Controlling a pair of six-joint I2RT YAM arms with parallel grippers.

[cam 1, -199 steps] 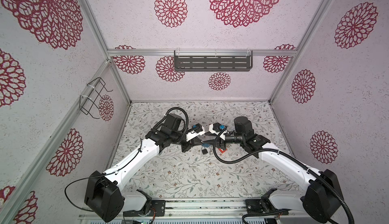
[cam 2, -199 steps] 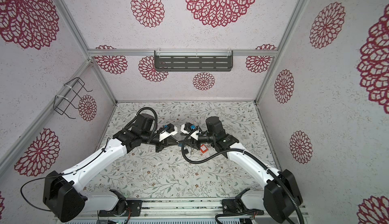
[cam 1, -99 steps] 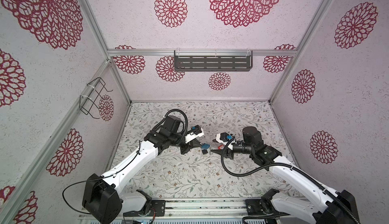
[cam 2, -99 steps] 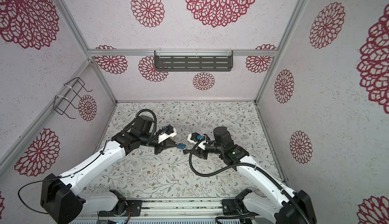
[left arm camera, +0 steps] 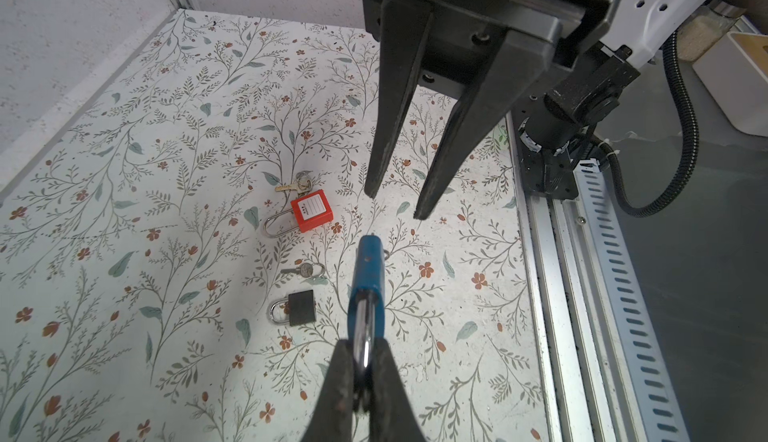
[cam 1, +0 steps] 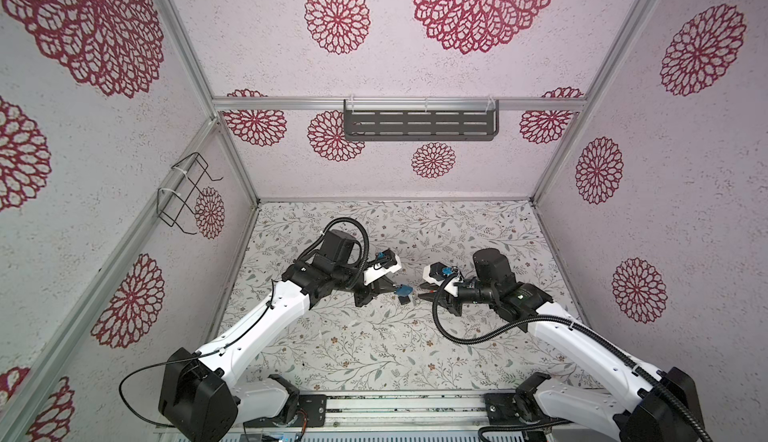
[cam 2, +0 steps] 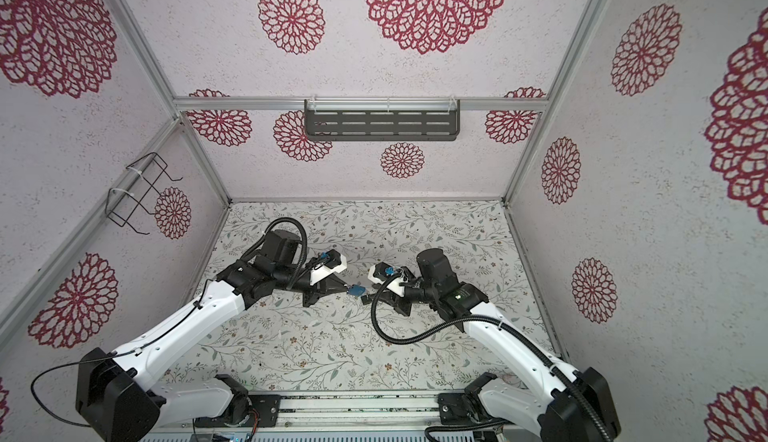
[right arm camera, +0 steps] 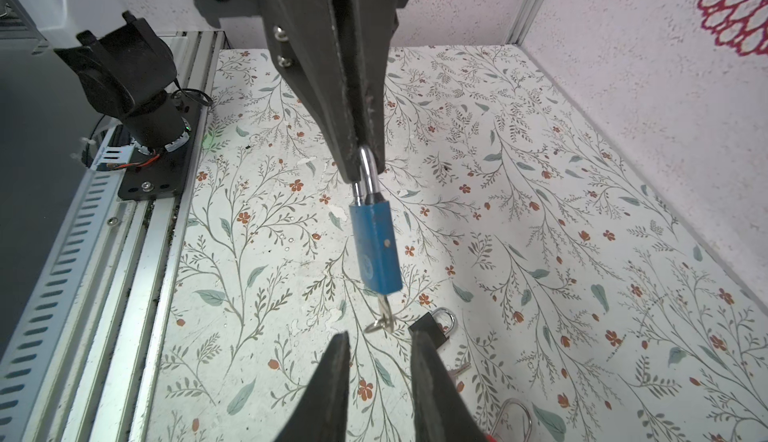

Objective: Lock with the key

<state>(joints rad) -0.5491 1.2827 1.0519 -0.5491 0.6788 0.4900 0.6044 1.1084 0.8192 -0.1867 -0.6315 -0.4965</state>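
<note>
With your left gripper (right arm camera: 362, 166) clamped on the shackle (right arm camera: 371, 182) of the blue padlock (right arm camera: 376, 248), held above mid-table, centre the right gripper (right arm camera: 380, 338), jaws apart and empty, squarely around the key (right arm camera: 384, 315) protruding from the lock's end before you close and turn.

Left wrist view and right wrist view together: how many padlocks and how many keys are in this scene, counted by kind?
Padlocks: 3 (blue padlock, red padlock, black padlock)
Keys: 3 (key in the blue padlock, brass key, silver key)
Total: 6
</note>
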